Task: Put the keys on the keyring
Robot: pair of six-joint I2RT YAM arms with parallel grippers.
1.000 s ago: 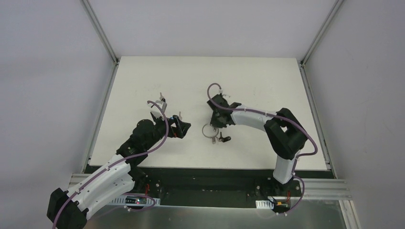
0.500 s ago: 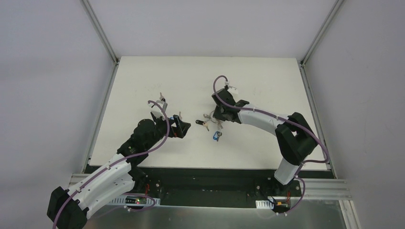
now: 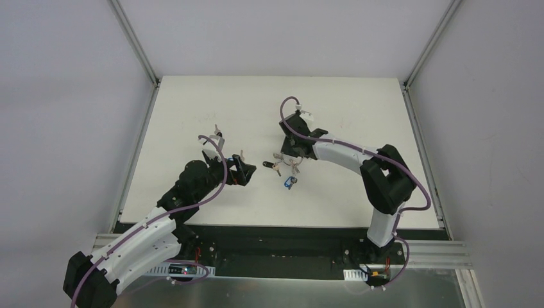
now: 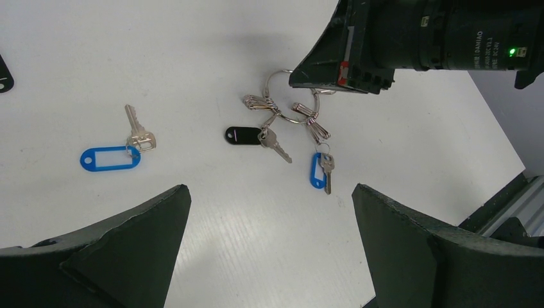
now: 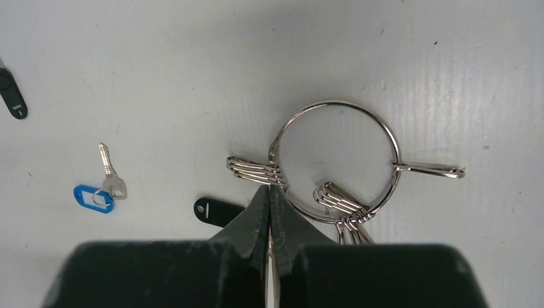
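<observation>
My right gripper (image 5: 272,192) is shut above the ring (image 5: 333,102), now dragged farther away. Left gripper (image 4: 269,192) spread, idle. At least two keys remain unthreaded.

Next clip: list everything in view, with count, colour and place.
keyring: one, silver, mid-table
small rings: many, silver, hooked on the keyring
keys: four, silver, two beside the keyring, two lying apart
blue tags: two, blue, on one apart key and one near key
black tags: two, black, beside the keyring and far off
table: one, white, under everything
left tool: one, black, open, facing the keys
right tool: one, black, shut, tip above the keyring's rim
</observation>
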